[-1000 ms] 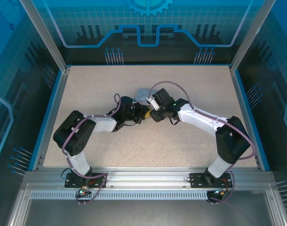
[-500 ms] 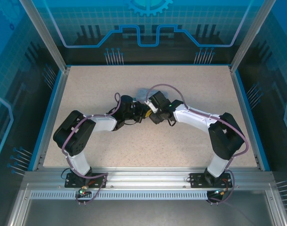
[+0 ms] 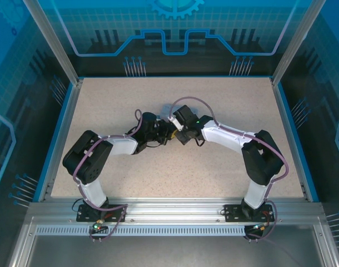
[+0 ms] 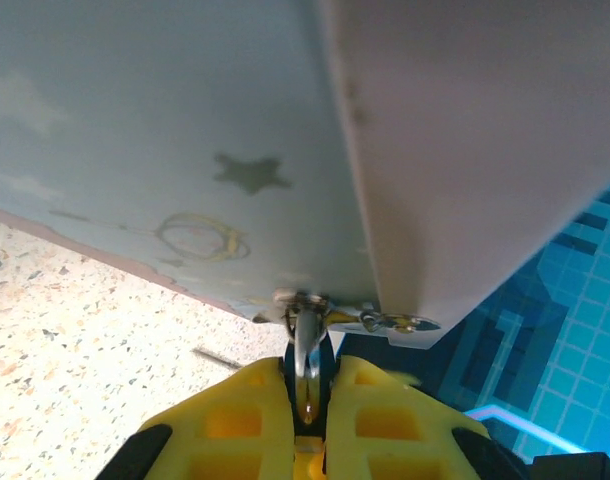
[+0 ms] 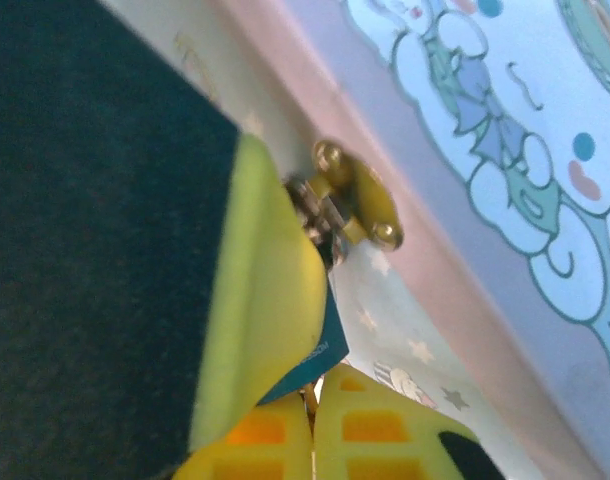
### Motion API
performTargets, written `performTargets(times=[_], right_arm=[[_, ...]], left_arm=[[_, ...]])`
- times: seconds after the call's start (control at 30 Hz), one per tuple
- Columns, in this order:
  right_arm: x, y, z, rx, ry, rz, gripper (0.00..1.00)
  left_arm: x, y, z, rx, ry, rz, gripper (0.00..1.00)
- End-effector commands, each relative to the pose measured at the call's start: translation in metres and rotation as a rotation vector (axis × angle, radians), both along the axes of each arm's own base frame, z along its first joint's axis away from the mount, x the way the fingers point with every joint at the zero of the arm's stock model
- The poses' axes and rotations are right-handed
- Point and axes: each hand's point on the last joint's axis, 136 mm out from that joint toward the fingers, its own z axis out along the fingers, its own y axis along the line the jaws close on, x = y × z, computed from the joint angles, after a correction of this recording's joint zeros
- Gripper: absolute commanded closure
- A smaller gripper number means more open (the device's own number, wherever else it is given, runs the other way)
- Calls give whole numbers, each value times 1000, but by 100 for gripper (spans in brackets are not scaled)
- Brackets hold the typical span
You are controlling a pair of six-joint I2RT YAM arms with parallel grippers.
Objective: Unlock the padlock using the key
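- Tin [image 5: 505, 150]: pale blue with a pinkish band, a white cartoon character and small stars.
- Worktop [image 4: 65, 330]: beige with dark speckles.
- Left end effector [image 4: 307, 430] and right end effector [image 5: 313, 410]: yellow pads.
- Padlock [image 4: 307, 350]: blurred, seemingly silvery metal.
- Latch [image 5: 357, 195]: brassy gold.

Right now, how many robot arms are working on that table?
2. The left arm reaches in from the near-left corner and the right arm from the near-right. They meet around the middle of the table. None seems hidden.

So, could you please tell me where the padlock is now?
The padlock sits at the lower edge of the pale tin in the left wrist view, pinched in the left claw.
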Motion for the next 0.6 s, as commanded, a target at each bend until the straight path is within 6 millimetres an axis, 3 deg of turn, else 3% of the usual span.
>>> performTargets(times=[0.0,0.17,0.2,0.27,0.4,0.57], right_arm=[[-7,14,14,151,85,30,100],[-18,20,38,564,338,17,99],[-18,19,40,587,349,12,87],[-21,13,46,626,356,-2,55],[-22,-5,57,722,330,-86,37],[-19,-11,59,819,326,-219,29]], left_arm=[[0,-5,21,-33,-58,-43,100],[0,-4,16,-30,-55,-41,100],[0,-5,16,-31,-58,-42,100],[1,-4,14,-30,-56,-37,100],[0,-3,9,-31,-52,-36,100],[-7,0,0,-23,-42,-44,100]])
